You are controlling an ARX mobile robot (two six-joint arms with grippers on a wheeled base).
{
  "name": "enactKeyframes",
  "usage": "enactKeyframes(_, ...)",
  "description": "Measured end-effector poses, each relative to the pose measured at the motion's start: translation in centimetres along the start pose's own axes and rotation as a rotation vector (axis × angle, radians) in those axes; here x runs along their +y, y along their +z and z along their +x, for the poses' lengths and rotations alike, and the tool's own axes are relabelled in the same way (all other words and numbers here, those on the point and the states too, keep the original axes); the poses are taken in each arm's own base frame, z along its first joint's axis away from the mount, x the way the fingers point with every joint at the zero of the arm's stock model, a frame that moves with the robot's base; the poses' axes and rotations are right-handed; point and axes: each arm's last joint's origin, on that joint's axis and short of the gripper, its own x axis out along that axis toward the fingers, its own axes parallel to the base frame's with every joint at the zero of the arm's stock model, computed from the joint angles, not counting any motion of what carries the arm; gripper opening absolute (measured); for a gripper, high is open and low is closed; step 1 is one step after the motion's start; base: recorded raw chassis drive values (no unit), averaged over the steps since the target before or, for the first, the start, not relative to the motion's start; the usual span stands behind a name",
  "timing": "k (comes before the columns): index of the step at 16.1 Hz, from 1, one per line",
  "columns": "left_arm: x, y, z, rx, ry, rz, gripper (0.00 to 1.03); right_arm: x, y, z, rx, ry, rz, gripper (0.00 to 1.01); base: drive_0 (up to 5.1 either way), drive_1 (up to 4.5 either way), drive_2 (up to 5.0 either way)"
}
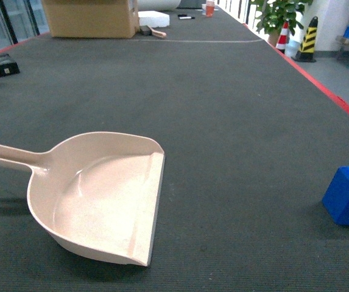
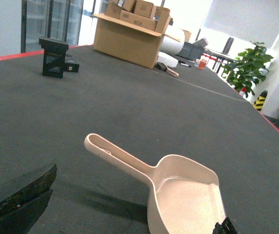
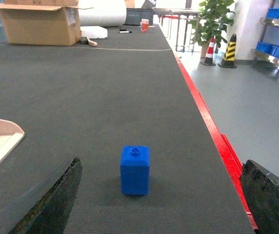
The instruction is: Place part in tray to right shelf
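Count by kind, as seen across the views.

- One small bright blue plastic cube (image 3: pixel 135 170) with a round stud on top, standing on the dark mat.
- One beige plastic dustpan-shaped tray (image 1: pixel 101 194) with a long straight handle.
- One large open brown cardboard box (image 2: pixel 129 36) at the far end; smaller cartons sit in it, number unclear.
- One black angular stand (image 2: pixel 54 57).
- One potted green plant (image 3: pixel 212 22).
- Two floor markers: one red-and-white cone (image 3: pixel 210 50), one yellow-and-black striped post (image 3: pixel 229 50).
- One small orange-red cup (image 3: pixel 144 24).
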Motion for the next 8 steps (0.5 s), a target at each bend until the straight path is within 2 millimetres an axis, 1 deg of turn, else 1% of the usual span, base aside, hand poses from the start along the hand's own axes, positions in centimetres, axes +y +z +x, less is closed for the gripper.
enactKeyframes(5,0.0,0.0,0.0,0.0,0.0,0.0,0.98,0.0,0.0,0.0,0.0,0.0,0.0,0.98,0.0,0.0,0.0)
enactKeyframes(6,0.0,-0.3,0.0,0.055,0.042,-0.018,0.98,0.0,0.0,0.0,0.0,0.0,0.0,0.98,0.0,0.0,0.0)
enactKeyframes(7,-0.5,0.0,0.6,0.199,0.173,-0.057,0.98,0.0,0.0,0.0,0.0,-0.001,0.0,0.98,0.0,0.0,0.0)
enactKeyframes(8,-0.1,0.5,2.1,0.227,0.306,-0.128,0.98,0.0,0.0,0.0,-0.001,0.003,0.0,0.98,0.0,0.0,0.0)
